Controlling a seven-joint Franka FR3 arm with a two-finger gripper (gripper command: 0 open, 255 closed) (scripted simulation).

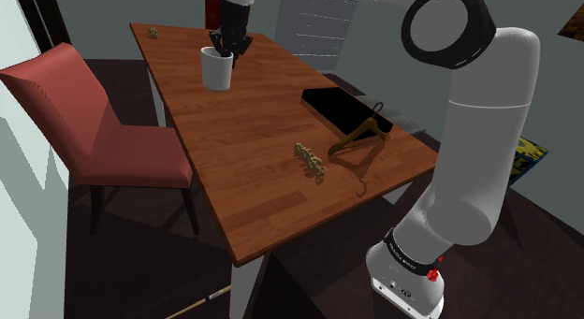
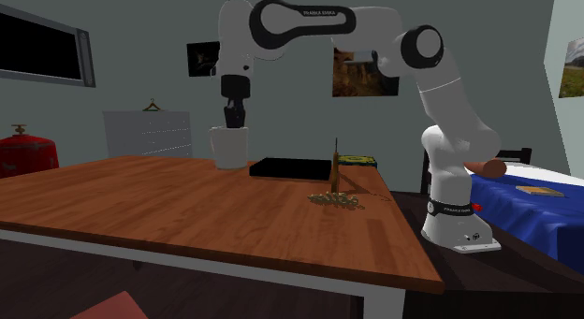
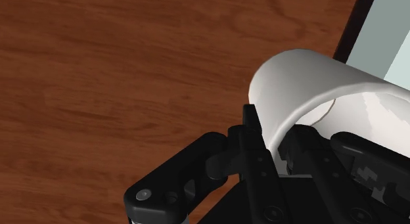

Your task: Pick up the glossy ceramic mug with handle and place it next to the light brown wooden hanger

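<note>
One white glossy mug [image 1: 217, 72]: the jaws are pinching its rim wall, one inside, one outside, likely for a secure lift. Light brown wooden hanger [image 1: 356, 133] is lying well apart from them.

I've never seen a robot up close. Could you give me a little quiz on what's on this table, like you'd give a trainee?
1. True or false: the mug stands right beside the hanger.
2. Which thing lies closest to the hanger? A the black box; B the red chair; C the white dresser.
3. Fill in: the gripper clasps the mug at its ____.
Key: 1 false, they are far apart. 2 A. 3 rim.
</note>
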